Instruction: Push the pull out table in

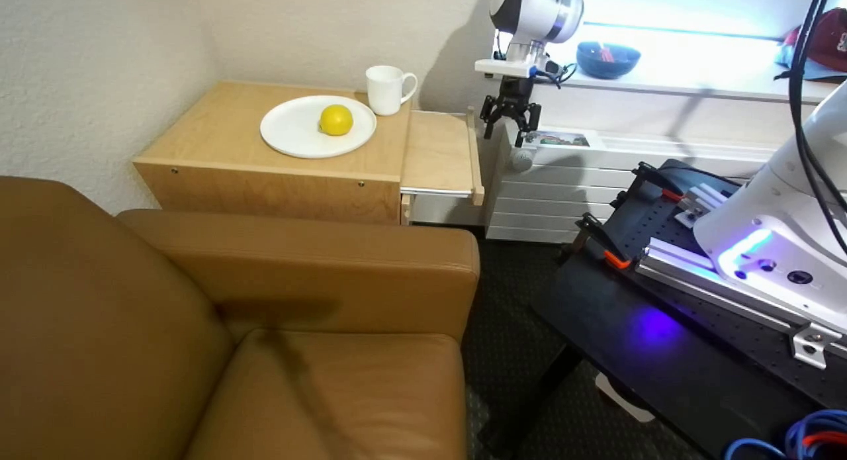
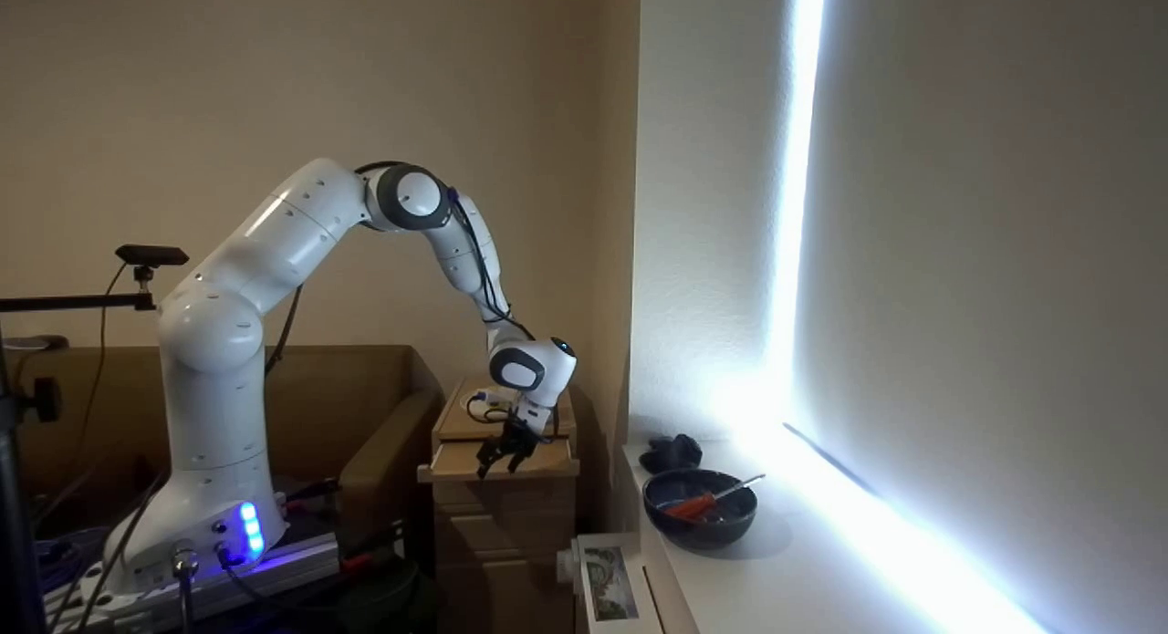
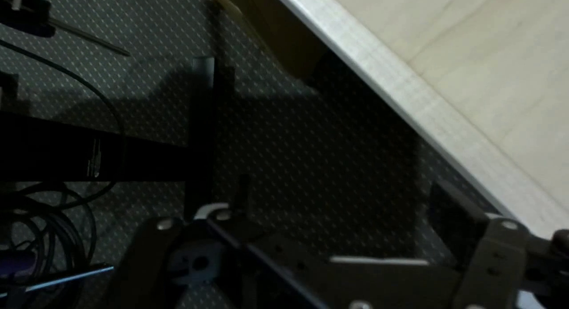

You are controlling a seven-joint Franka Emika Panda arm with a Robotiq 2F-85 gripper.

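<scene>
Hanging empty, black hand (image 1: 504, 139) spread wide, near flat rectangular pull out table (image 1: 438, 150) of pale wood

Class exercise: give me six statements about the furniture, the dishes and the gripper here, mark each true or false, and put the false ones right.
1. The pull out table sticks out from the end table. True.
2. A white mug and a plate are on the end table. True.
3. The plate is bare. False: a round yellow object rests on it.
4. The gripper is open. True.
5. The pull out table is clamped in the gripper. False: its jaws stand apart, gripping nothing.
6. The white mug lies on its side. False: it stands upright.
</scene>
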